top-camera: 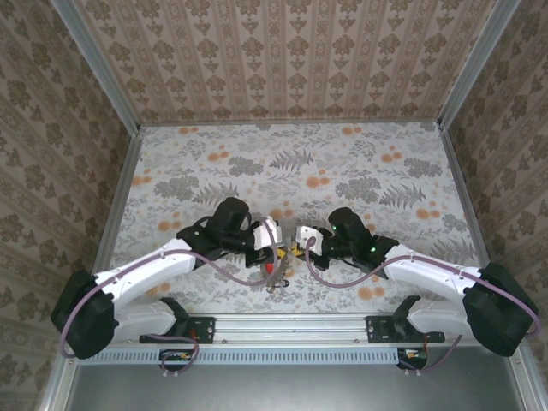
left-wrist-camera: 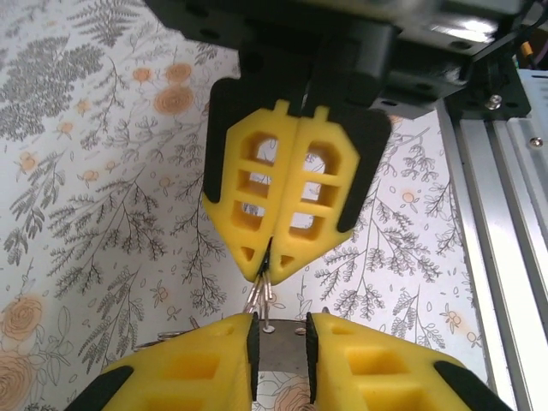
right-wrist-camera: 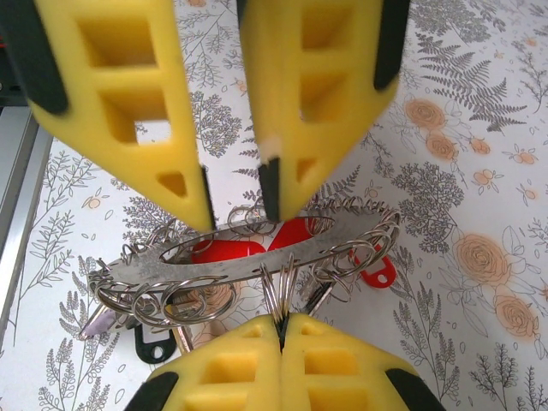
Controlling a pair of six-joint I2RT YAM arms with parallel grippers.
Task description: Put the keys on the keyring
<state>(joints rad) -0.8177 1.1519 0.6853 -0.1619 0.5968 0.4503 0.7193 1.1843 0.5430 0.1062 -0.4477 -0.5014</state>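
The keyring (right-wrist-camera: 214, 267) is a large flat grey metal ring, held level just above the table, with several small split rings threaded round its rim. Red key tags (right-wrist-camera: 227, 250) lie under it, another red tag (right-wrist-camera: 374, 270) hangs at its right, and a black tag (right-wrist-camera: 158, 347) lies at the lower left. My left gripper (right-wrist-camera: 240, 211) reaches down from above and is part open at the keyring's band (left-wrist-camera: 282, 364). My right gripper (right-wrist-camera: 281, 324) is shut on a bunch of the split rings (left-wrist-camera: 264, 295) at the ring's near edge. From above, both grippers (top-camera: 276, 244) (top-camera: 297, 246) meet tip to tip over a red tag (top-camera: 272, 269).
The floral table (top-camera: 300, 163) is walled by patterned panels on three sides. An aluminium rail (top-camera: 291, 325) runs along the near edge, close behind the grippers, and shows at the right of the left wrist view (left-wrist-camera: 505, 214).
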